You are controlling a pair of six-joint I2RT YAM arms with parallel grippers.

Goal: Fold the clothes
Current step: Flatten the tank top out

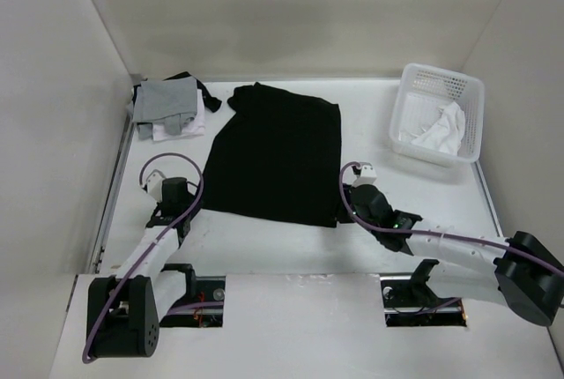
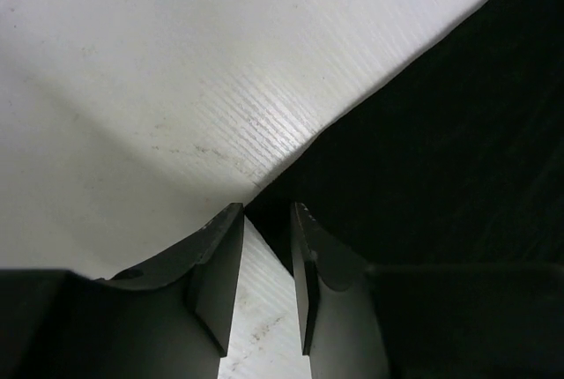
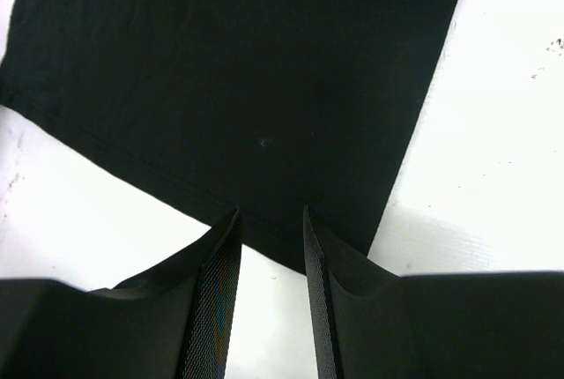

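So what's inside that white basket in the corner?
A crumpled white cloth lies in the basket, toward its near side. The far part shows bare lattice. Whatever might be under the cloth is covered, so I cannot tell.

Matt blk cloth [image 1: 278, 154], ribbed wht table [image 2: 176, 88], wht plastic lattice basket [image 1: 436, 85]

The large black cloth [image 1: 275, 154] lay spread flat in the middle, roughly rectangular and narrower at its far edge. At the far left, a folded grey garment [image 1: 166, 97] sat on top of a white one [image 1: 174, 128]. Another crumpled white garment [image 1: 441, 130] lay in the basket [image 1: 436, 84] at the far right.
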